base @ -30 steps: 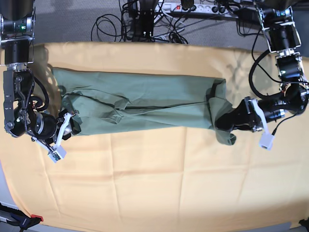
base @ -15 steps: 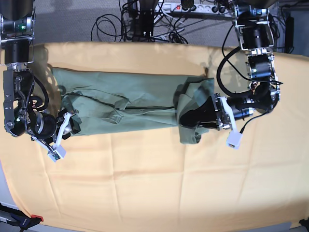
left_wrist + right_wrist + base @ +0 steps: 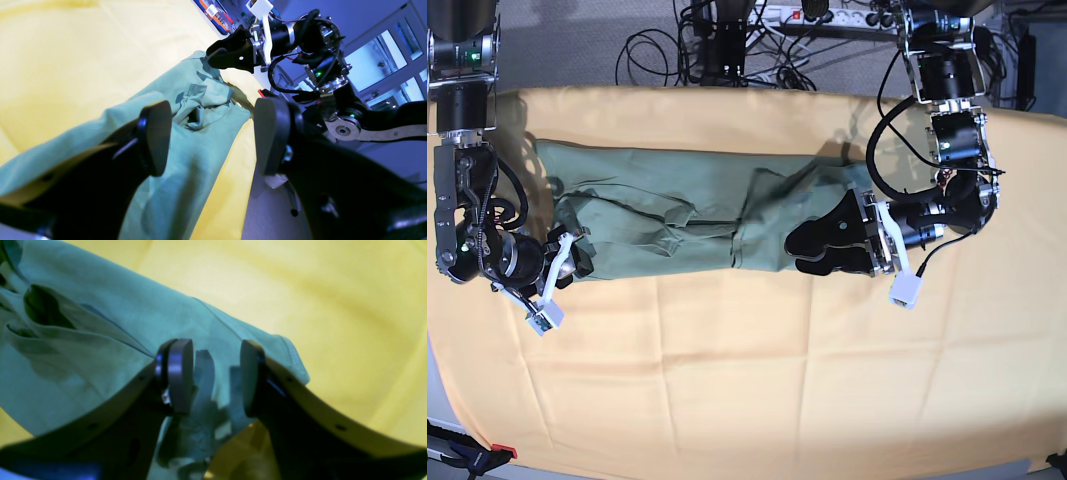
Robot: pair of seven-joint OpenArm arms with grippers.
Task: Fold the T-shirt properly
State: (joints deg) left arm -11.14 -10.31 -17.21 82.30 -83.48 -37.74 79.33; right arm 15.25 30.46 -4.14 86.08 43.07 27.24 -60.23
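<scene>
Partway: T-shirt [image 3: 677, 215] narrowed lengthwise, hem end doubled over beside left end effector [image 3: 802, 247], spread wide, holding nothing. Right end effector [image 3: 215, 376] parted, empty. Crosswise folds left.

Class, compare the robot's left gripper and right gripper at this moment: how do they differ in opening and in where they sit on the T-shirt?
The left gripper has its jaws spread wide, with nothing between them; the right gripper has its jaws closer together, though still apart. The left gripper sits at the folded-over end of the T-shirt; the right gripper sits at the opposite end, over a corner. Both are black and open, with neither clamping cloth.
</scene>
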